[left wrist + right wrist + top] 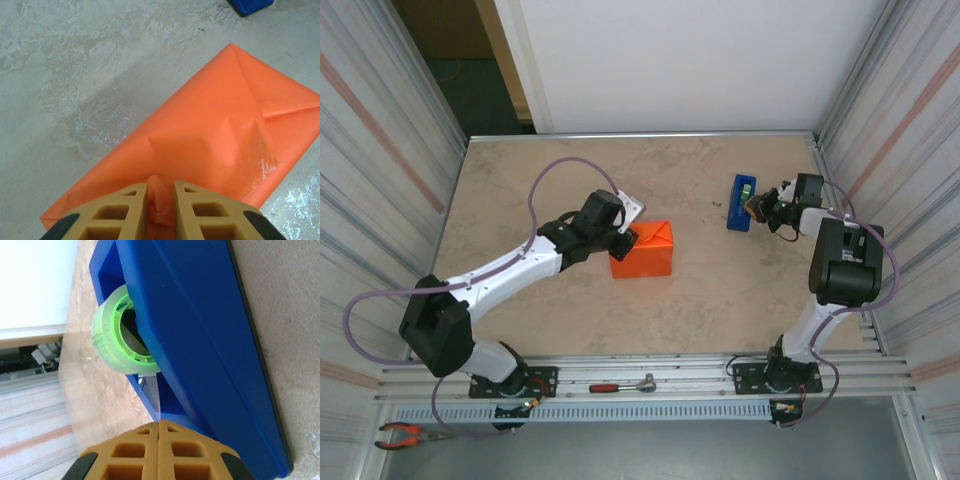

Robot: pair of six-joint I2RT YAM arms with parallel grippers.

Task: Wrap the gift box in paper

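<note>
Saw left jaws clamped on a paper [215,140] fold on the gift box [642,249], well left of the tape dispenser [741,202], right jaws nipping its tape [152,400] end; feared the fold springing open should that pinch slip.

The gift box [645,252], skinned in the paper [210,135], lies near the middle of the desk [700,300]. The left end effector [160,192] sits at its left edge, pinching a fold. The tape dispenser [741,203] stands well apart, right and farther back, with the right end effector [159,424] just beside its right side.
</note>
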